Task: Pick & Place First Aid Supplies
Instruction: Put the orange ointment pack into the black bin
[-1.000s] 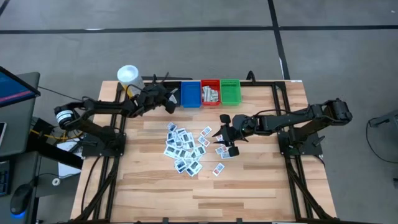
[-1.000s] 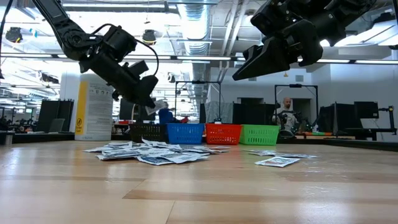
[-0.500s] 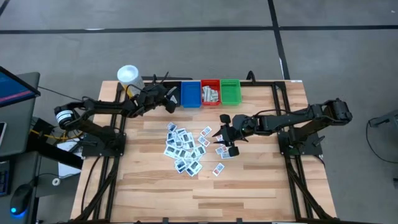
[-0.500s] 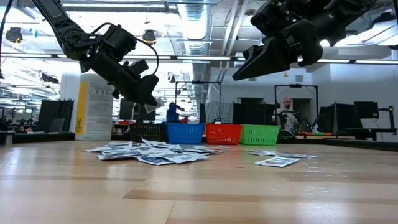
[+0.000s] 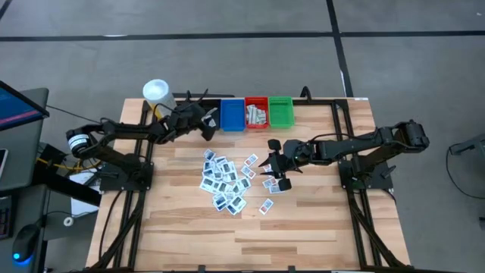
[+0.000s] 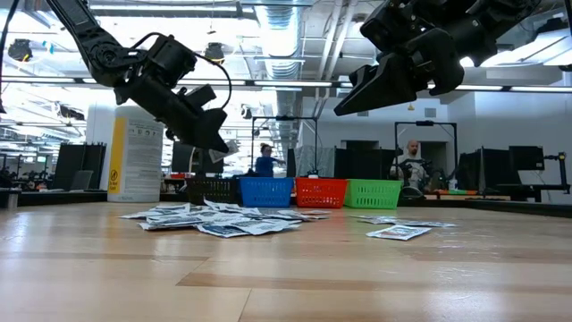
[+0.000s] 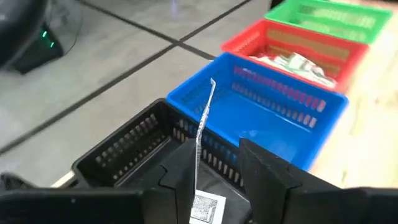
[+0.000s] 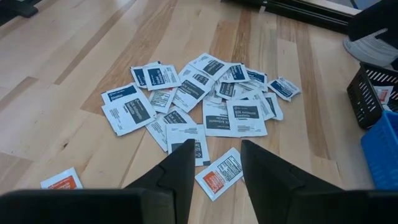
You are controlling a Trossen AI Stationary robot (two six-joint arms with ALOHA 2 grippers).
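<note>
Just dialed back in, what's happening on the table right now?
The left gripper is over the black bin with its fingers parted; a thin white packet stands edge-on against one finger, another lies in the bin below. The right gripper hovers open beside the pile of packets on the table, holding nothing. The red bin already holds some packets; the blue bin and green bin look empty.

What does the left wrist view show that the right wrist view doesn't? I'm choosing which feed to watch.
Left wrist only: a thin packet edge-on at the left claw above the black bin, plus the red bin and green bin. Right wrist only: the packet pile on the table ahead of the open right claw. Both: the blue bin.
</note>
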